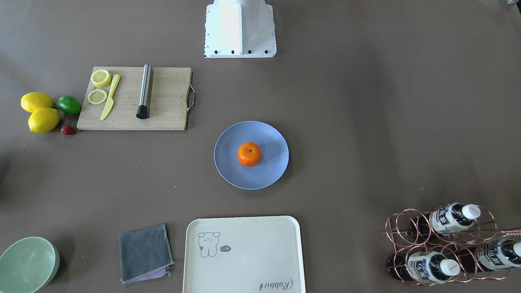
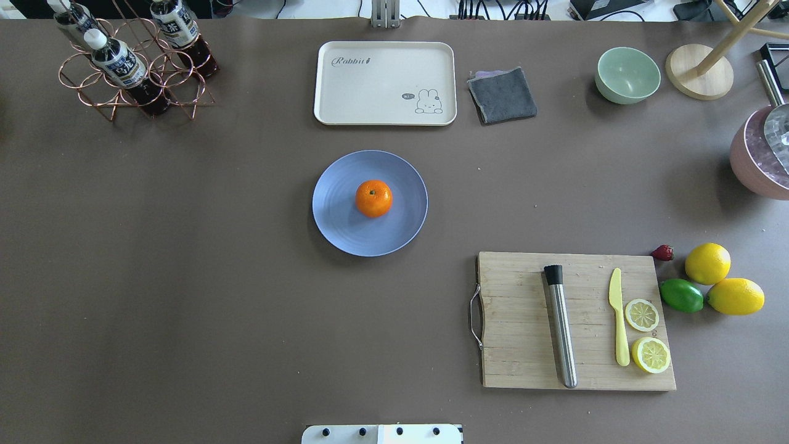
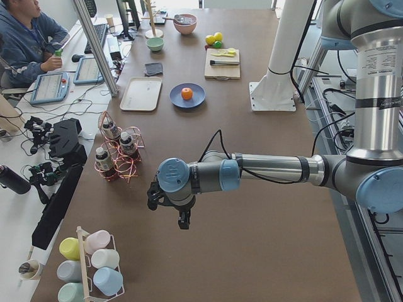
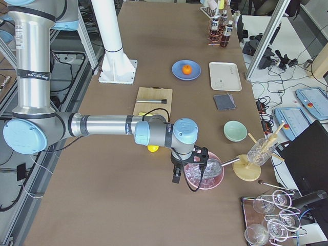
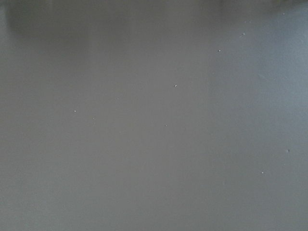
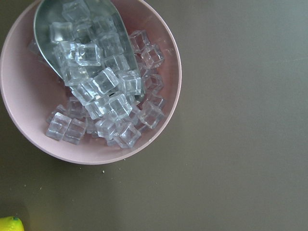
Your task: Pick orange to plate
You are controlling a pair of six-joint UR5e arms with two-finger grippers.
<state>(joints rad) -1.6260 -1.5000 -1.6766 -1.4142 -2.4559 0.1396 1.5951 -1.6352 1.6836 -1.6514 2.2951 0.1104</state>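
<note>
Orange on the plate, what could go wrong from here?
1. The orange is round and rests loose on the flat plate, so a knock to the plate could roll it off.
2. The right gripper hangs close by the pink bowl of ice cubes. A careless swing from there might tip the bowl or spill ice.

Both grippers show only in the side views, where the left gripper [image 3: 183, 221] and the right gripper [image 4: 176, 178] are too small to tell how their jaws stand. The front view's lower edge cuts off the tray [image 1: 244, 244] and the green bowl [image 1: 28, 264]. The overhead view's right edge cuts the pink bowl [image 2: 752, 166]. The right wrist view catches only a corner of a lemon [image 6: 9, 224].
</note>
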